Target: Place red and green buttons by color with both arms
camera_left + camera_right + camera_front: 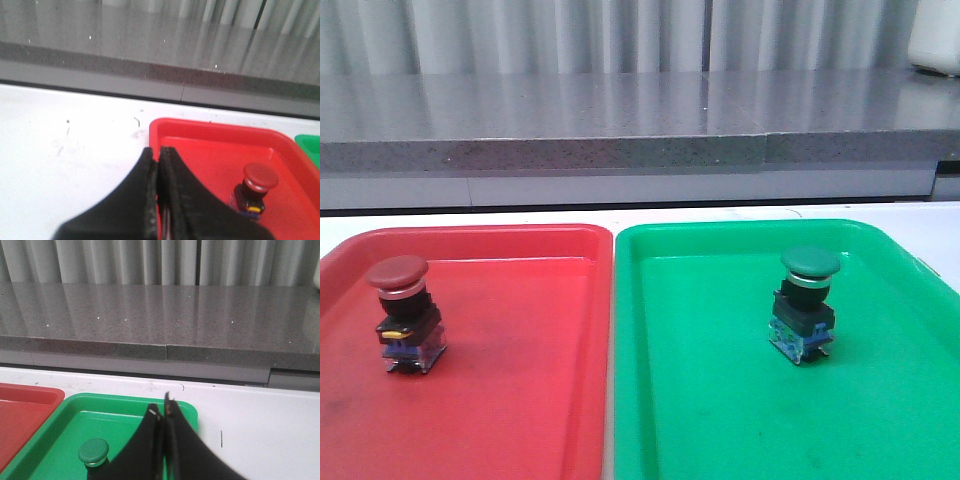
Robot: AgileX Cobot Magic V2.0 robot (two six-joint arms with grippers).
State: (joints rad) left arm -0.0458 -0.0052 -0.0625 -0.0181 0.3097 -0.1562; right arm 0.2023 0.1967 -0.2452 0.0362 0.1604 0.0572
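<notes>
Red tray [520, 400] and green tray [880, 420]: lying side by side on the white table [470, 217], long edges touching or nearly so; the red one is sitting on the robot's left of the green one. Nothing else is resting in either tray, and nothing is standing between either button and its gripper.

Red button [404, 312]: standing upright, mushroom cap up, in the red tray, toward the side far from the green tray.

Green button [806, 304]: standing upright in the green tray, about midway across it.

Left gripper [158, 165]: fingers pressed together, holding nothing. It is hanging over the red tray's outer rim, apart from the red button, which is showing beyond and to one side of the fingertips.

Right gripper [161, 412]: fingers likewise closed and empty, hanging over the green tray's far corner, apart from the green button.

Surroundings: a grey speckled stone ledge [620, 120] is running behind the table; pale vertical curtain folds [125, 260] are hanging behind the ledge.
</notes>
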